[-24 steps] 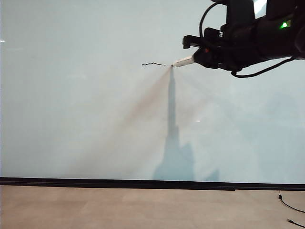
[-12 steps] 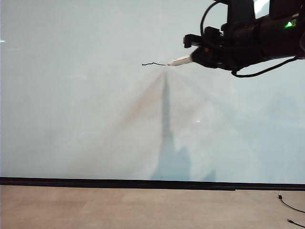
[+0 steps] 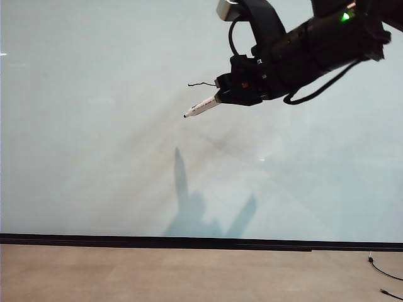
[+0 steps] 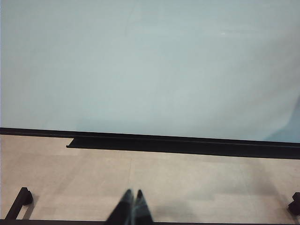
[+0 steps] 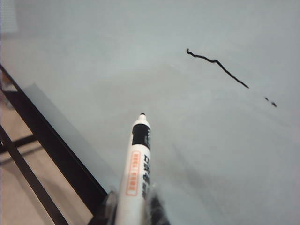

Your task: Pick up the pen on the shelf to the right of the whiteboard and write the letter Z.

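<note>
1 stroke (image 3: 203, 83) partly hidden — right fingers (image 5: 133, 208) gripping pen (image 5: 134, 173).

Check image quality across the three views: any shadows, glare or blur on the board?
Exterior view: sharp; the right gripper and slim white marker pen cast soft grey shadows on the glossy pale whiteboard, with a faint glare spot. Right wrist view: the wobbly black ink stroke is slightly soft, the pen's label blurred. Left wrist view: evenly lit; the dark, blurred left gripper is shut.
</note>
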